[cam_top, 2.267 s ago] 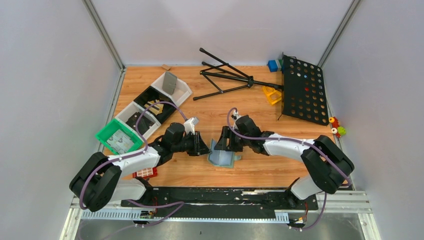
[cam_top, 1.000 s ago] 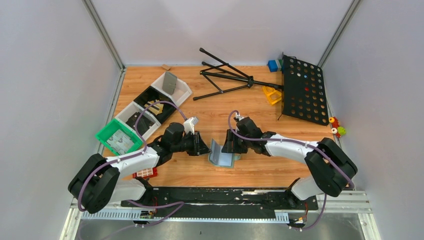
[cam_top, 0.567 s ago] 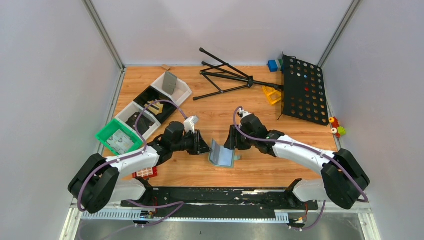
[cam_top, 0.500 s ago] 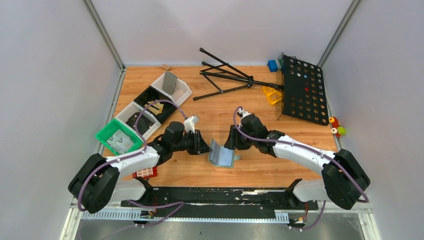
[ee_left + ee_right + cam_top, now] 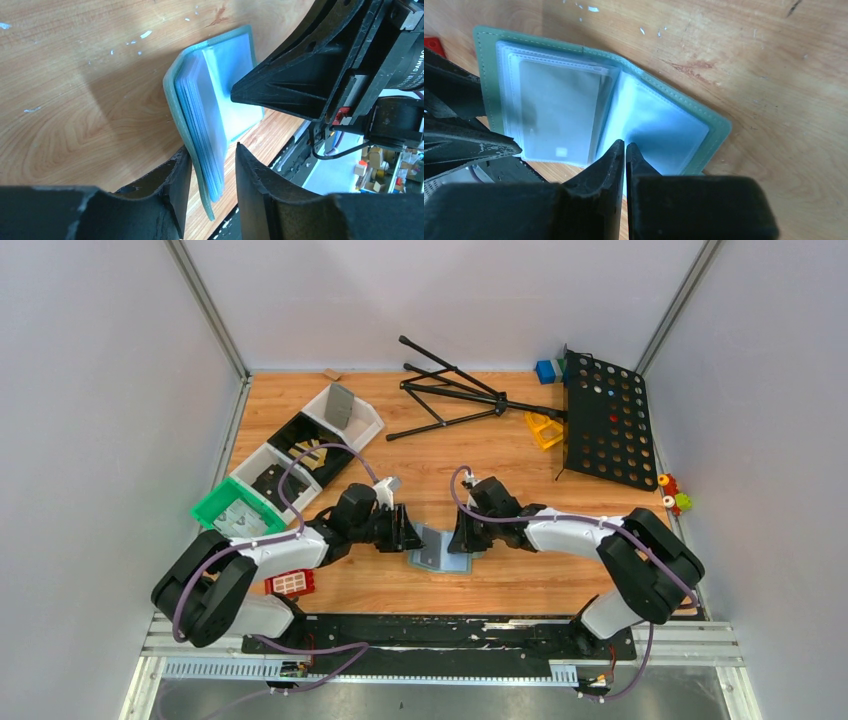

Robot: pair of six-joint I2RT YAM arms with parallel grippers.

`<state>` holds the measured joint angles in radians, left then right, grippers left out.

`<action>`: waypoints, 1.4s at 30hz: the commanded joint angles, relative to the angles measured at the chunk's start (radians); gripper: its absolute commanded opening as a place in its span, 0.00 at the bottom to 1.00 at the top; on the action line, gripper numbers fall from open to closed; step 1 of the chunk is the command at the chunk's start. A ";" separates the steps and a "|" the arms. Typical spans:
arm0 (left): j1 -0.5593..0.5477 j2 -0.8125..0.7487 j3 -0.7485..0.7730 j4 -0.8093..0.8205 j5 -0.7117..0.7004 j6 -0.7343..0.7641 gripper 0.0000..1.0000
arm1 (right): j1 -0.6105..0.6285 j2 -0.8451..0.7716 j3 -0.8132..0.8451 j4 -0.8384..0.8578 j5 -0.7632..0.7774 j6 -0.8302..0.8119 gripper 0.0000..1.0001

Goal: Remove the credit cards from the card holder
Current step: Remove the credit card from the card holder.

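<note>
Card holder (image 5: 437, 551) — splayed; my right gripper (image 5: 625, 144), clenched, pins one leaf flat; left gripper (image 5: 212, 150), unclamped, straddles the raised leaf.

The credit card (image 5: 559, 111) blurs behind a sleeve (image 5: 513, 100) of the card holder (image 5: 485, 50).

wooden table (image 5: 520, 582), card holder (image 5: 437, 552), black stand (image 5: 497, 400)
</note>
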<state>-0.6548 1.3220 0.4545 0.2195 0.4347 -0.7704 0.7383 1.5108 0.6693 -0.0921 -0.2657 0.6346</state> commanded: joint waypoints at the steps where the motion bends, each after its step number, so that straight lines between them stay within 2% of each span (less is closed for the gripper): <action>1: -0.005 0.034 0.034 0.037 0.005 0.017 0.42 | 0.006 0.024 -0.006 0.084 -0.053 0.012 0.05; 8: -0.005 0.074 0.029 0.060 0.004 0.016 0.27 | 0.007 -0.017 -0.018 0.081 -0.040 0.005 0.03; 12: -0.003 0.083 0.010 0.097 0.007 0.013 0.08 | 0.006 -0.065 -0.035 0.083 -0.041 0.010 0.03; 14: -0.004 0.086 -0.007 0.145 0.026 0.003 0.04 | 0.004 -0.087 -0.035 0.075 -0.043 0.012 0.03; 18: -0.003 0.094 -0.039 0.258 0.079 -0.032 0.03 | 0.003 -0.148 -0.049 0.066 -0.035 0.018 0.06; 25: -0.001 0.077 -0.050 0.283 0.090 -0.055 0.05 | 0.003 -0.157 -0.080 0.083 -0.045 0.040 0.06; 27: 0.000 0.061 -0.051 0.278 0.090 -0.055 0.08 | 0.004 -0.126 -0.082 0.084 -0.047 0.039 0.06; 32: -0.001 0.026 -0.056 0.255 0.092 -0.054 0.23 | 0.004 -0.038 -0.077 0.142 -0.057 0.040 0.05; 42: -0.001 0.021 -0.051 0.248 0.119 -0.049 0.26 | 0.004 0.033 -0.074 0.185 -0.064 0.049 0.03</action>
<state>-0.6544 1.3720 0.3992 0.4313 0.5198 -0.8238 0.7383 1.5261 0.5938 0.0479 -0.3283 0.6792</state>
